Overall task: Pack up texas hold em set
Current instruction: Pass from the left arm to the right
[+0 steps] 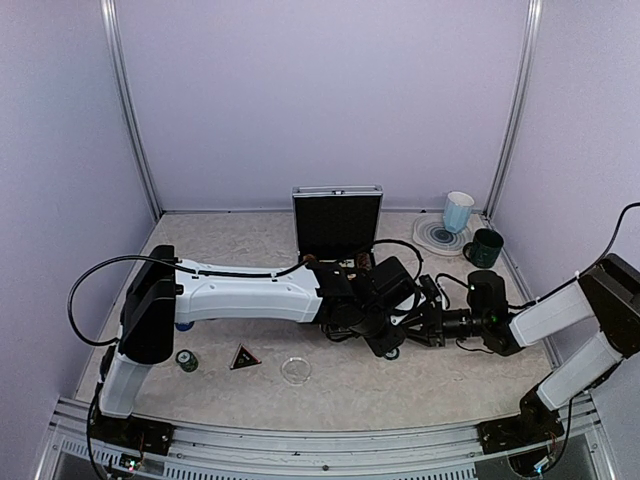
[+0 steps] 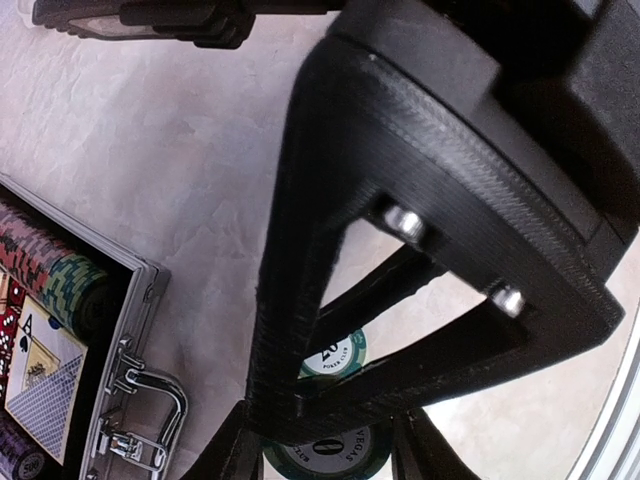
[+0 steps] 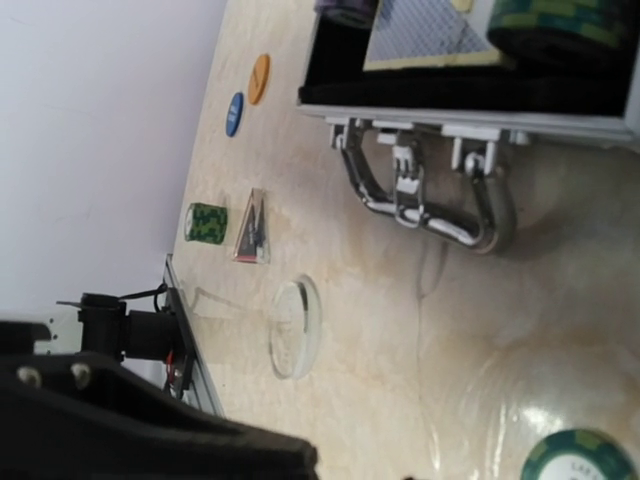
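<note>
Overhead, the white left arm point(image 1: 250, 290) lies stretched low across the beige table point(image 1: 330, 400) with its forearm near level. The right arm point(image 1: 545, 315) folds at the elbow and reaches in from the opposite side. The two wrists meet just in front of the small silver aluminium briefcase point(image 1: 338, 222). The case stands open at the back of the table with its black-lined lid upright. Chip rows point(image 2: 30, 250) and playing cards point(image 2: 45, 400) fill its tray, and the chrome handle point(image 3: 425, 205) faces the arms.

The left gripper point(image 2: 325, 445) has a round green poker chip point(image 2: 325, 452) between its fingers point(image 2: 225, 460). The right gripper point(image 1: 418, 322) crowds that view, and whether its jaws pinch anything cannot be told, while the left pair appears to pinch the chip. A second green chip point(image 2: 335, 355) appears to lie just beyond.

Well apart, near the left arm's base, sit a short green chip stack point(image 1: 187, 360), a black triangle point(image 1: 245, 357) and a clear disc point(image 1: 296, 370). A blue disc point(image 3: 234, 113) and an orange disc point(image 3: 259, 78) lie farther back.
</note>
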You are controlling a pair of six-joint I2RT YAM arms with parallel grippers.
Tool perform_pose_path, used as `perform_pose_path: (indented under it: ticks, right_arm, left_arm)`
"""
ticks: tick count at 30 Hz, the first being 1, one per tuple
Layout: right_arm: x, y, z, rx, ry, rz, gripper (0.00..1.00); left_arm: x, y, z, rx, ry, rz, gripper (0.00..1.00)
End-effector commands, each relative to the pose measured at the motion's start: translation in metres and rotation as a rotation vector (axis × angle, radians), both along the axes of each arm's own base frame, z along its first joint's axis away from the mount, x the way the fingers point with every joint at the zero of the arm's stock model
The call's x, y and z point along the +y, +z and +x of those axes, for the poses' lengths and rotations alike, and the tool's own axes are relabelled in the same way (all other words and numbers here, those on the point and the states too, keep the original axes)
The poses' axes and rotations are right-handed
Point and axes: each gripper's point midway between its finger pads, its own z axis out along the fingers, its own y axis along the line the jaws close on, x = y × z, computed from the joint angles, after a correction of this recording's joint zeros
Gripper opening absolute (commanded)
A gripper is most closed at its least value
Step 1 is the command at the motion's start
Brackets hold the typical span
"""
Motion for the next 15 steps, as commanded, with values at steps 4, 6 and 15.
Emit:
perform_pose_path:
  ticks: [4, 6, 15]
  right_arm:
    - [-0.0017, -0.0026, -0.0174, 0.004, 0.035, -0.007, 0.33]
    - [-0.0030, -0.0037, -0.0187, 0.005, 0.031, -0.008, 0.33]
    - [-0.0024, -0.0003, -0.0151, -0.006, 0.027, -0.004, 0.32]
  left_arm:
    - [-0.0015, 0.0271, 0.0061, -0.039, 0.011, -0.055, 0.30]
    - [-0.0010, 0.0275, 0.0069, -0.039, 0.013, -0.055, 0.30]
    - [-0.0032, 0.0313, 0.0044, -0.036, 0.006, -0.065, 0.30]
